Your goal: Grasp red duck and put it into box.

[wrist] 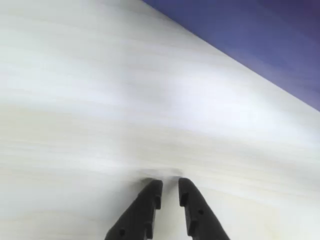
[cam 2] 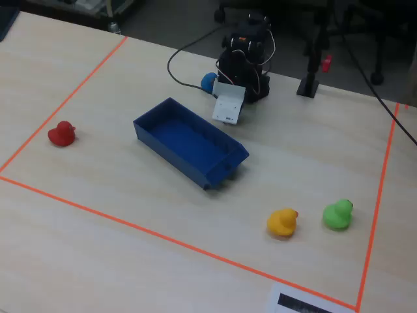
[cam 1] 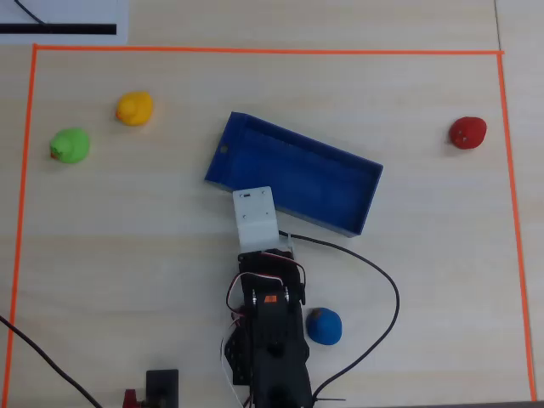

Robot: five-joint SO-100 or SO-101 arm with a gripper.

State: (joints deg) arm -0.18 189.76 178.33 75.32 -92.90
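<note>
Jaws are nearly together with just a thin slit between them and nothing held, so your gripper [wrist: 170, 189] is basically parked, pointing down at bare table right beside the near long wall of the box [cam 1: 223, 161]. Looks like a rest pose to me, arm folded up before any reach. The red duck [cam 1: 467, 133] sits well away from the box, off past its short end on the right in the overhead view, close to the orange tape border [cam 1: 507, 127]. It's a small rounded blob, probably a bit slippery to pinch. The box is a low-walled blue plastic tray, empty. Table's pale wood grain, smooth.
</note>
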